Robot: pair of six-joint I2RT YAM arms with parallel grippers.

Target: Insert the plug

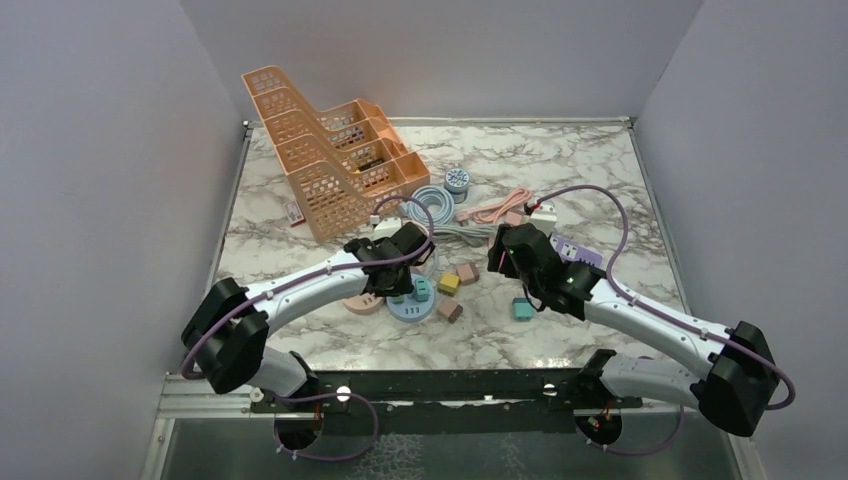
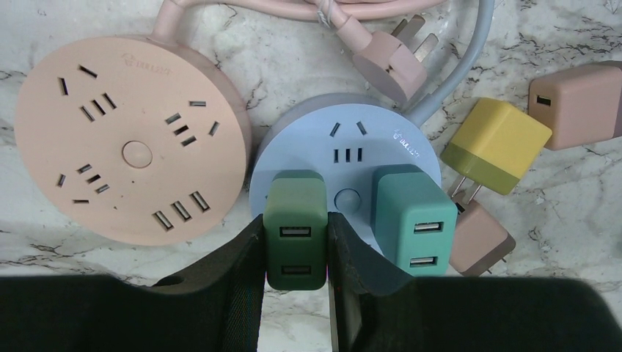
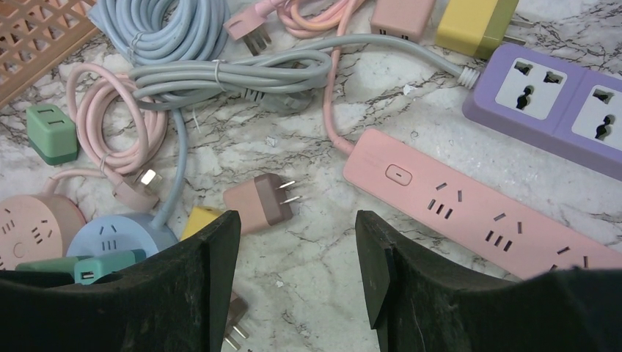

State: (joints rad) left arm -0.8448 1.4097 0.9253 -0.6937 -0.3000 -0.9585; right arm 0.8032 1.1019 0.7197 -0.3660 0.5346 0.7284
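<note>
L gripper (image 2: 295, 229): clamped on green plug (image 2: 295, 213)
Where: on blue hub (image 2: 352, 132), mid table (image 1: 560, 340), nearer front edge
Crowding: teal plug (image 2: 411, 213) just beside on the same hub; pink hub (image 2: 125, 132) on the other side; yellow adapter (image 2: 499, 143) near
R gripper (image 3: 297, 242): fingers apart, empty, by pink strip (image 3: 469, 205)

The table (image 2: 579, 235) is white marble veined grey. Dark green charger (image 2: 295, 220) and teal charger (image 2: 409, 209) sit on the pale blue socket (image 2: 297, 147); peach socket (image 2: 125, 110) left, yellow charger (image 2: 499, 139) right.

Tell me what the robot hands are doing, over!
Left hand shut on dark green plug, at blue round socket. Right hand open, empty. Teal plug sits close beside, not blocking.
</note>
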